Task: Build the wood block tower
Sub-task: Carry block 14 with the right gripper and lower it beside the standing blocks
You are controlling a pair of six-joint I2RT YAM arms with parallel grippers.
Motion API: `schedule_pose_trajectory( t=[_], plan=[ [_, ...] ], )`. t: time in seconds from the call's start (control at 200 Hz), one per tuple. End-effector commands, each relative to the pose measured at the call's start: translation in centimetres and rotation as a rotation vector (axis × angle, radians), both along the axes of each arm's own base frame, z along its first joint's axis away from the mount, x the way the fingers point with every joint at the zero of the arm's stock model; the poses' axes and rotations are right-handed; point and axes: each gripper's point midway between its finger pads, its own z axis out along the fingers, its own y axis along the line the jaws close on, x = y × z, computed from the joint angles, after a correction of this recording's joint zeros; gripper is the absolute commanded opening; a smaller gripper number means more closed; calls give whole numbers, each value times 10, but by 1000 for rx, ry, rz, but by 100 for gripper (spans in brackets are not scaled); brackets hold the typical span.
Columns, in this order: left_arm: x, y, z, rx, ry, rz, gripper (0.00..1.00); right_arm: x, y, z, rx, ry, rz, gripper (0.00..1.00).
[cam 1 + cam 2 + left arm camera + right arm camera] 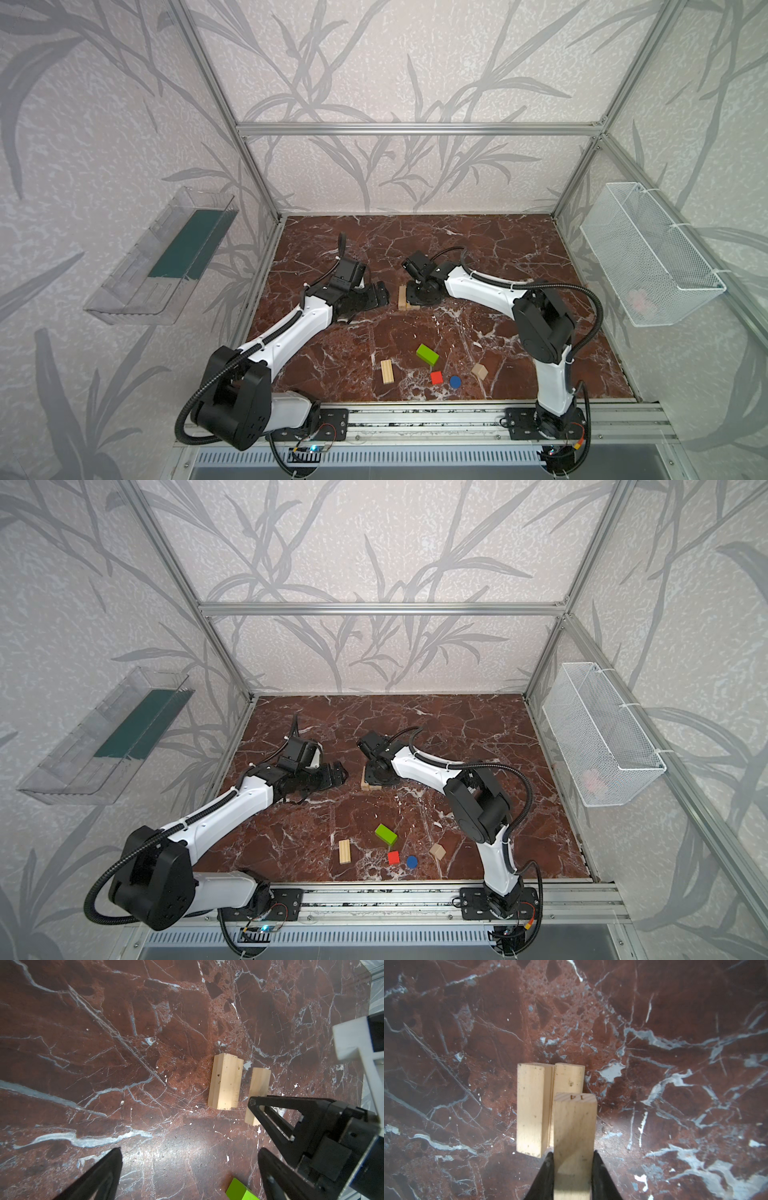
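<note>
Tower so far: a pair of planks point(530, 1109) lying side by side and touching, flat on the surface point(478, 253) near its middle. In both top views my right arm covers most of the pair. A third plank point(574, 1130), marked 14 on its end, is clamped between the fingers of my right tool point(573, 1153). It runs parallel to the pair and sits higher, overlapping the plank nearer my right arm. Whether it touches the pair I cannot tell. My left tool point(190, 1149) hovers just to the left of the pair, its jaws wide apart and holding nothing. The remaining parts lie loose toward the front edge of the surface, well apart from the pair and none stacked. They are a fourth plank point(387, 371), a green brick point(427, 354), a red cube point(436, 377), a blue disc point(455, 381) and a bare-wood piece point(479, 371). The cube lies just beside the disc, with the brick close behind them.
</note>
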Motion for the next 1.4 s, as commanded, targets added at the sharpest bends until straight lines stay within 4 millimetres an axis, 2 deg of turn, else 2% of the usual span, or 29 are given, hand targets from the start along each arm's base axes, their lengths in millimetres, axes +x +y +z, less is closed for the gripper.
schedule_pose_trajectory(
  t=[0.0, 0.31, 0.89, 1.395],
  plan=[
    [12, -1, 11, -19, -31, 16, 99, 11, 2, 1, 4, -15, -31, 25],
    [12, 0, 8, -21, -24, 21, 99, 19, 5, -5, 6, -20, -41, 25],
    [14, -4, 3, -38, -8, 13, 98, 20, 8, -14, 9, -7, -40, 27],
    [15, -6, 4, -53, -10, 12, 98, 21, 11, -8, 28, -21, -25, 33]
  ],
)
